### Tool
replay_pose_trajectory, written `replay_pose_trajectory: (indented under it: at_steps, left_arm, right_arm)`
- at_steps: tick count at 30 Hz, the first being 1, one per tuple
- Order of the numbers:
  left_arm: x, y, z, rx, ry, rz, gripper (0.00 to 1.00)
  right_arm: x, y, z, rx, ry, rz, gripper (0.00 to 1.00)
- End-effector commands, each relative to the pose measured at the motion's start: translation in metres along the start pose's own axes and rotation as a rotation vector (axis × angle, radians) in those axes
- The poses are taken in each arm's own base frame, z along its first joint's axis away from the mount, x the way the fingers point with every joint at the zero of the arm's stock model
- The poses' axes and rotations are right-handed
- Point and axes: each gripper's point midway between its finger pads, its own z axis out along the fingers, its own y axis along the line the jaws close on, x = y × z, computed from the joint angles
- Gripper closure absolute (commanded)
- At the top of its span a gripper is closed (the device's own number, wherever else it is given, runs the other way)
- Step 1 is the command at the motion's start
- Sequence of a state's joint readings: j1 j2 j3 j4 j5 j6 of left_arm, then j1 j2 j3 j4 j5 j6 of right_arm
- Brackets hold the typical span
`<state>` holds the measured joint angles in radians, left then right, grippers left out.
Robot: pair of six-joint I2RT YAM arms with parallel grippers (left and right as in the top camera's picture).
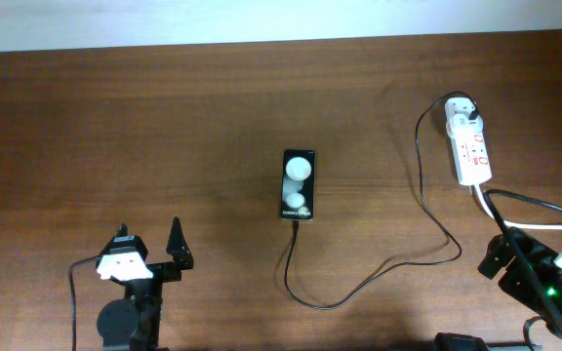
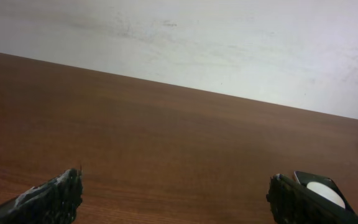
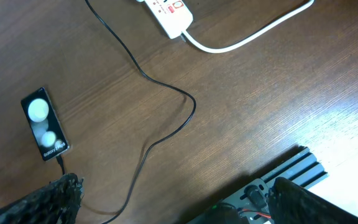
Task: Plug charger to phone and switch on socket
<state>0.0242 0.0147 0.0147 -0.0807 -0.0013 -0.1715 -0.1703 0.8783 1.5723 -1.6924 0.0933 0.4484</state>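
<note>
The black phone (image 1: 299,184) lies flat mid-table, two white circles on its face. The charger's thin black cable (image 1: 379,273) runs from the phone's near end in a loop to the adapter (image 1: 463,111), which sits in the far end of the white socket (image 1: 471,148). In the right wrist view the plug tip (image 3: 60,159) meets the phone (image 3: 45,124). My left gripper (image 2: 176,199) is open over bare wood, left of the phone (image 2: 323,190). My right gripper (image 3: 182,199) is open and holds nothing, near the table's right front, short of the socket (image 3: 168,12).
The socket's thick white cord (image 3: 247,37) curves off to the right past my right arm (image 1: 535,288). A black rail and wiring of the arm base (image 3: 291,171) lie below the right gripper. A pale wall (image 2: 197,43) stands behind the table's far edge.
</note>
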Motion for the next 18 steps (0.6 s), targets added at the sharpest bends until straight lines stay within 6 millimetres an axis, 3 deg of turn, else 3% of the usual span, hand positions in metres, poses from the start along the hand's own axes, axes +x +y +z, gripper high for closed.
replay_pose_trajectory:
  at_steps: [1,5,8,12,18]
  left_arm:
    - [0.002,0.001,0.0,-0.003,0.003,0.02,0.01]
    - [0.002,0.001,0.0,-0.003,0.003,0.02,0.01]
    - [0.002,0.0,0.0,-0.003,0.003,0.02,0.01]
    - [0.002,0.001,0.0,-0.003,0.003,0.02,0.01]
    - [0.002,0.001,0.0,-0.003,0.003,0.02,0.01]
  right_arm:
    - [0.0,-0.007,0.0,0.032,-0.012,-0.003,0.01]
    - [0.011,0.001,0.009,-0.008,0.053,-0.005,0.01]
    - [0.02,0.0,0.033,0.02,0.111,-0.011,0.01]
    - [0.018,0.007,0.073,0.005,0.118,-0.094,0.01]
    - [0.027,0.04,0.119,-0.174,0.138,-0.185,0.01]
